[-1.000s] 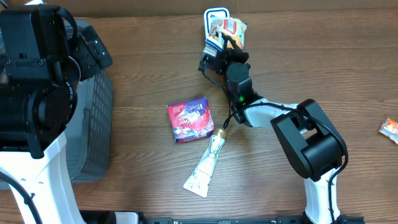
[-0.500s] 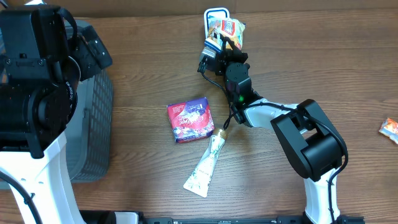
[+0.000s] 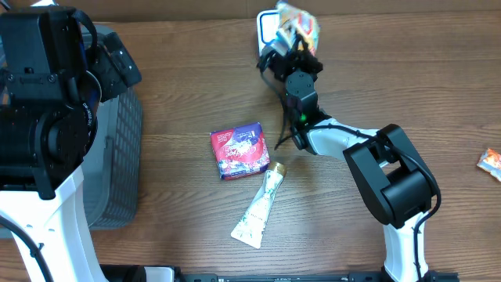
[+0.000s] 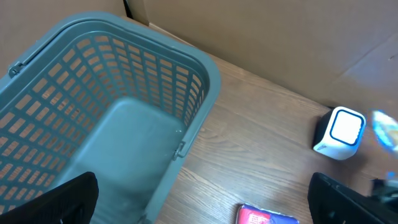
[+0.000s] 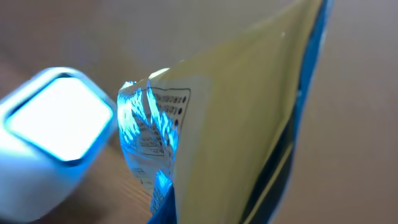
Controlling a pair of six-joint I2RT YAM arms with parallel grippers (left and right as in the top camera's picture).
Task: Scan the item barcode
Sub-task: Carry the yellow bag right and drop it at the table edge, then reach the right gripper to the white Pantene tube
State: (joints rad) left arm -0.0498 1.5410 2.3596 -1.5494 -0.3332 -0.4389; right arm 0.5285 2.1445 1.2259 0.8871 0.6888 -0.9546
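Observation:
The item is a yellow and blue snack packet (image 3: pixel 297 23), held up at the table's far edge with my right gripper (image 3: pixel 291 44) shut on its lower end. It hangs just right of the white barcode scanner (image 3: pixel 268 28), partly over it. In the right wrist view the packet (image 5: pixel 249 118) fills most of the frame, a printed label patch facing the scanner (image 5: pixel 56 124) at left; the fingers themselves are hidden behind it. From the left wrist view I see the scanner (image 4: pixel 341 132) and the blurred packet (image 4: pixel 385 127). My left gripper (image 4: pixel 205 208) is open, high over the basket's edge.
A grey-green plastic basket (image 3: pixel 117 157) stands at the left, seen too from the left wrist as a basket (image 4: pixel 124 81) with nothing in it. A red and blue packet (image 3: pixel 239 150) and a white tube (image 3: pixel 259 207) lie mid-table. A small orange packet (image 3: pixel 491 163) lies at the right edge.
My right gripper has lifted the snack packet up and toward the far edge, slightly right, uncovering more of the scanner. The left arm has not moved.

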